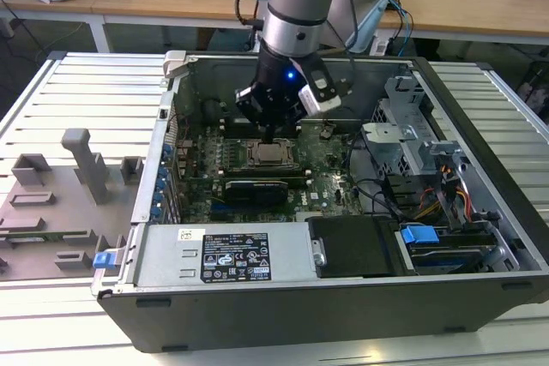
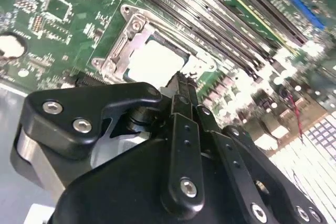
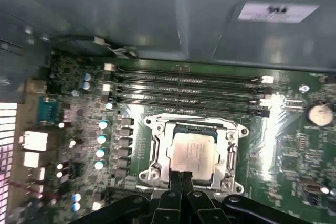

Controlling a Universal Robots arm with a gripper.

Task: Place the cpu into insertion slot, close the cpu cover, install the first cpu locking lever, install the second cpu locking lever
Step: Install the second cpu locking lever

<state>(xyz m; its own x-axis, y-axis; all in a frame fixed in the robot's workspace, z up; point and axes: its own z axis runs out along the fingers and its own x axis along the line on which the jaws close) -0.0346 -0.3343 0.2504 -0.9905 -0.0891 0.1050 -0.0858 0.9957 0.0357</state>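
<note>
Black multi-link gripper [image 2: 181, 85], nearest the lens in both wrist views: fingers [image 3: 181, 179] pressed together, nothing between them, tips at the edge of the socket. In the exterior view the gripper [image 1: 271, 135] hangs just above the socket under the silver-and-blue arm [image 1: 296, 15].

Small flat square cpu with a dull silver-grey metal top [image 3: 192, 152]: seated in the insertion slot, lying flat; also seen at [image 1: 268, 154] and [image 2: 155, 61].

Thin silvery metal cpu cover with a square window [image 3: 229, 150]: down around the chip, framing it on the green motherboard [image 3: 289, 150].

Row of long black memory slots [image 3: 189, 90]: just beside the socket.

Open dark grey computer case [image 1: 283, 310]: lies on a ribbed metal table [image 1: 77, 92].

Grey fixture blocks [image 1: 86, 165]: at the exterior view's left, right beside the case.
</note>
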